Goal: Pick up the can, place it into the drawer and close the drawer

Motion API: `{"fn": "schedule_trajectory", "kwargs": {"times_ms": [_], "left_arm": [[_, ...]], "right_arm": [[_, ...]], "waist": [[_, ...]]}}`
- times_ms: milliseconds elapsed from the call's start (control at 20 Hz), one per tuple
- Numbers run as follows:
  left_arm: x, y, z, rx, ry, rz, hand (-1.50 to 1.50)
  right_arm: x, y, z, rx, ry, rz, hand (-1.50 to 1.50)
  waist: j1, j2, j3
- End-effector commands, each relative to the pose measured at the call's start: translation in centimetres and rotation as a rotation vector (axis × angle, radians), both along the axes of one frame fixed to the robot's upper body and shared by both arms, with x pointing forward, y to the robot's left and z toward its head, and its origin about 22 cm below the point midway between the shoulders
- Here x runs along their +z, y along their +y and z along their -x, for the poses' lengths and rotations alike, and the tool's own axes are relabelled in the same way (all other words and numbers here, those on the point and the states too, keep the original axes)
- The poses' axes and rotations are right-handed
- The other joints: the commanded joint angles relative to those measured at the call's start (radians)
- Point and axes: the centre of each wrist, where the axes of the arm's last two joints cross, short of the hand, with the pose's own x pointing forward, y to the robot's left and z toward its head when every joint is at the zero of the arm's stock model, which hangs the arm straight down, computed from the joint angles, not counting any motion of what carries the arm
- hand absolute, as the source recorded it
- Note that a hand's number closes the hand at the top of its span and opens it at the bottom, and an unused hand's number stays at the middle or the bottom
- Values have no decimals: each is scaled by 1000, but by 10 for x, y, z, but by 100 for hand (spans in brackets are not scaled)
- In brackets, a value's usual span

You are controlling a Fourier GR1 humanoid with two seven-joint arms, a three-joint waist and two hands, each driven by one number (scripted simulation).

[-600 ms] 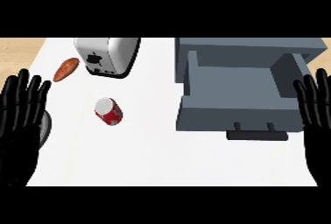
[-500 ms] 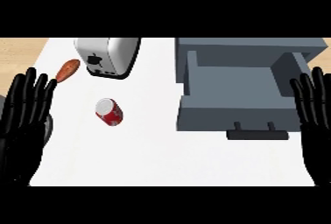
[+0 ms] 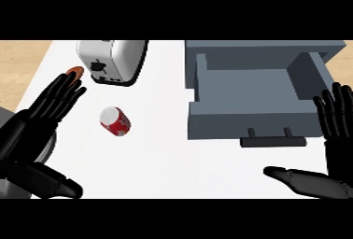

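A red and white cylindrical drinks can (image 3: 116, 121) stands upright on the white tabletop (image 3: 172, 163), left of centre in the frame, its silver top end turned upward. Nothing touches it.

The robot's left hand (image 3: 38, 126) comes in from the lower left corner. Its black fingers (image 3: 60, 93) are straight and spread, pointing up and slightly right, and its thumb (image 3: 52, 182) sticks out toward the bottom edge. The hand is open and holds nothing; it sits just left of the can, apart from it.

The robot's right hand (image 3: 336, 135) shows along the right edge of the frame. Its fingers are straight and spread, pointing upward, with the thumb (image 3: 303, 179) reaching left across the lower right of the frame. It too holds nothing and lies beside the drawer's right side.

The grey box-shaped drawer (image 3: 255, 79) stands pulled open in the upper right of the frame, its inside bare and its front panel facing the lower edge. A dark bar handle (image 3: 272, 140) projects from that front panel.

In the upper left stands a shiny silver toaster. Just left of it, near the tips of the left hand's fingers, a small orange-red rounded object (image 3: 74, 71) lies at the tabletop's edge; what it is cannot be told.
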Motion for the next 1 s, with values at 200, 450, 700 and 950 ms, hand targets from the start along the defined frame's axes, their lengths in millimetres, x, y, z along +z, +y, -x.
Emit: {"fn": "schedule_trajectory", "kwargs": {"times_ms": [200, 450, 700, 950], "left_arm": [[8, 45, -24, -47, 99, -26, -150], [37, 70, 0, -66, 102, -47, -150], [33, 80, 12, -49, 139, 15, -150], [29, 86, 7, -20, 221, 90, -150]], "right_arm": [[-2, -51, 30, -72, 50, 9, -150], [-23, -61, 53, -73, 53, -28, -150], [-25, -77, 56, -69, 66, -28, -150], [-20, -84, 73, -59, 69, -19, -150]], "waist": [[8, -5, 3], [14, -7, 3], [16, -7, 3], [15, -7, 3]]}}
